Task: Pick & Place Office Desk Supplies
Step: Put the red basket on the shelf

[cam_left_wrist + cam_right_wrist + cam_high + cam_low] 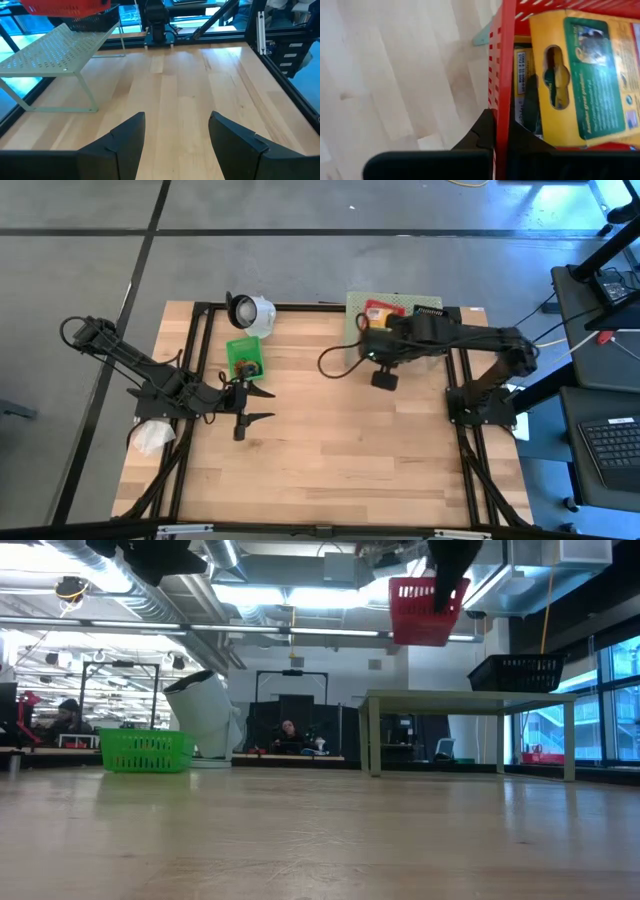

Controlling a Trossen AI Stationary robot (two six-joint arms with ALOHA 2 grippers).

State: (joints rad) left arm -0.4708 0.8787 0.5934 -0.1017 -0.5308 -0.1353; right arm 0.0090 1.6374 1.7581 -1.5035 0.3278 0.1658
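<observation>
Right gripper [495,131] fingers clamp red basket [501,75] wall, aloft; left gripper [176,131] fingers apart.

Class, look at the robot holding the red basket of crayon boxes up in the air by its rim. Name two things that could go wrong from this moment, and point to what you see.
1. The right gripper is shut on only the thin rim of the red basket, which hangs tilted high above the table; it might slip or swing.
2. A yellow-and-green crayon box lies loose inside; more tilt could spill it.

The left gripper waits open, too far to help.
</observation>
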